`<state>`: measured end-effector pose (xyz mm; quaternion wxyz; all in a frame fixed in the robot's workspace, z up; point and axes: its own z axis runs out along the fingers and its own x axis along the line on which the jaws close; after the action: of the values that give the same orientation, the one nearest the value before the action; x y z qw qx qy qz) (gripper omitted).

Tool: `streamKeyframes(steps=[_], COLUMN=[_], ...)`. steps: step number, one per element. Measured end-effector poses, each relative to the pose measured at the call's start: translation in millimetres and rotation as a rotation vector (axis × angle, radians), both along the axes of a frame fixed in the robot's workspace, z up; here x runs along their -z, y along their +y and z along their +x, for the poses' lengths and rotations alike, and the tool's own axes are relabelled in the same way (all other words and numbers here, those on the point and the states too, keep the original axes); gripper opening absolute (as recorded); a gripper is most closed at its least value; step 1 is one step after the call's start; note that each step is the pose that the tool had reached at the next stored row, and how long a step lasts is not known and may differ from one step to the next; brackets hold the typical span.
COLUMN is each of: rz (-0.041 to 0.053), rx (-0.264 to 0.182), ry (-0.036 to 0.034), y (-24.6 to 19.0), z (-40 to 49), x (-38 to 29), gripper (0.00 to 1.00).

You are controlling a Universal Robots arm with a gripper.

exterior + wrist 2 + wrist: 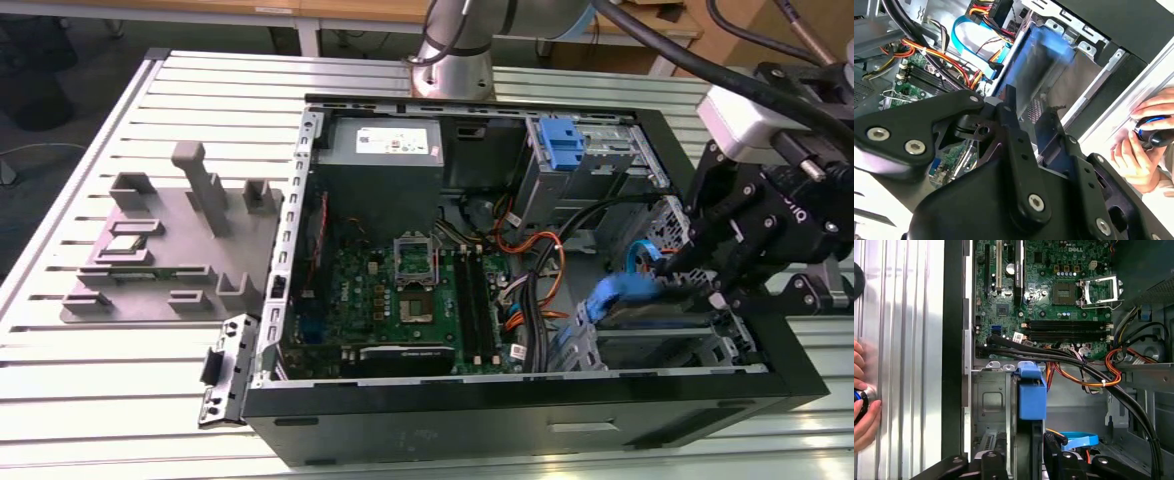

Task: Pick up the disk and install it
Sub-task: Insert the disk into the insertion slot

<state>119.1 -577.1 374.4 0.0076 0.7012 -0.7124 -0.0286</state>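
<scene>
My gripper (687, 290) hangs over the drive bay (661, 345) at the exterior view's right, inside the open computer case (534, 400). It has let go of the disk (617, 298), which shows its blue rail end there. In the first wrist view the disk (1032, 395) stands edge-on between my fingers (1051, 452), its blue rail end pointing into the grey metal bay (991, 400). The second wrist view has the disk (1039, 65) as a blurred dark slab with a blue edge, just in front of the bay's metal wall (1079, 75).
A motherboard (407, 300) lies in the case with black and orange cables (1089, 370) running beside the bay. A blue bracket (558, 140) and a grey box (384, 145) sit at the back. A grey fixture (160, 240) stands on the table. A person's hand (1141, 145) rests outside the case.
</scene>
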Motion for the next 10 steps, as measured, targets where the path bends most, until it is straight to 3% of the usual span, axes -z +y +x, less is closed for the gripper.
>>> streamKeyframes(steps=[1, 5, 10], rz=[0.0002, 0.0004, 0.0018], rx=[0.0, 0.0, -0.003], ry=[0.0, -0.0005, -0.0214], y=[0.0, 0.0, 0.3], z=[0.0, -0.1, -5.3], x=[0.1, 0.1, 4.8], gripper=[0.42, 0.42, 0.42])
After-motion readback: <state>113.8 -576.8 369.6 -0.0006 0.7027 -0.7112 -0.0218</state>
